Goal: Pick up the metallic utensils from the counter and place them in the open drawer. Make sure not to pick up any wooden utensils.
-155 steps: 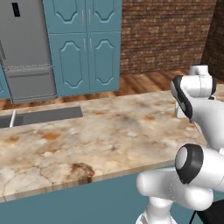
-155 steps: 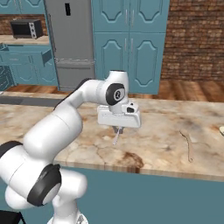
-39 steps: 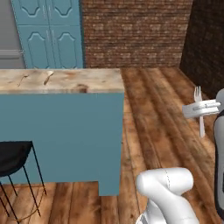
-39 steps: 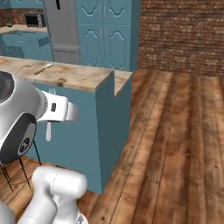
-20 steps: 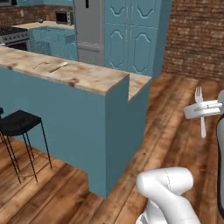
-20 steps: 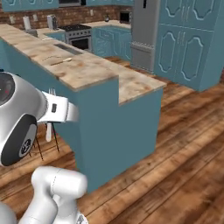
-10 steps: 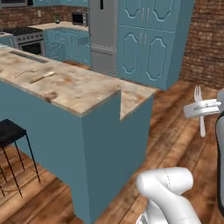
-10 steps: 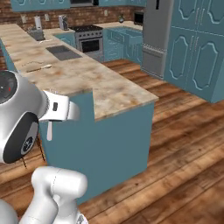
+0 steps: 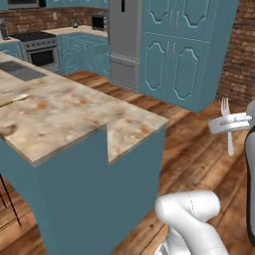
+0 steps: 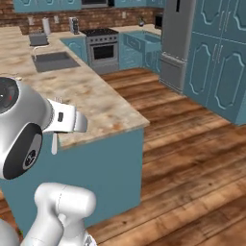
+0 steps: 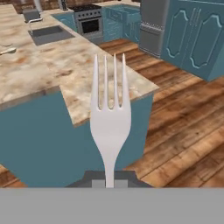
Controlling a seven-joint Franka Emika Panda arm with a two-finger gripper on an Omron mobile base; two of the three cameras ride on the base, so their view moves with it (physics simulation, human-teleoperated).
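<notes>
A white fork (image 11: pixel 109 117), one of the metallic utensils, stands upright with its tines up, and my gripper (image 11: pixel 109 183) is shut on its handle. In the left base view the gripper (image 9: pixel 228 125) holds the fork (image 9: pixel 225 107) in the air over the wooden floor, to the right of the counter (image 9: pixel 74 112). The right base view has the gripper (image 10: pixel 57 126) beside the counter's (image 10: pixel 96 98) near corner, the fork's handle (image 10: pixel 54 143) hanging below it. A pale utensil (image 11: pixel 6 50) lies far off on the counter (image 11: pixel 65 65). The open drawer is out of view.
A sink (image 10: pixel 53 61) is set into the counter farther along. A stove (image 10: pixel 102 48), a steel fridge (image 9: pixel 124 42) and tall teal cabinets (image 9: pixel 187 50) line the far walls. Bare wooden floor (image 10: pixel 192 144) spreads to the right. The counter's teal end panel (image 9: pixel 99 199) is close by.
The whole picture has shifted, so the base has moved: the counter's corner is closer and seen from a new angle. The fork stays in the shut gripper.
</notes>
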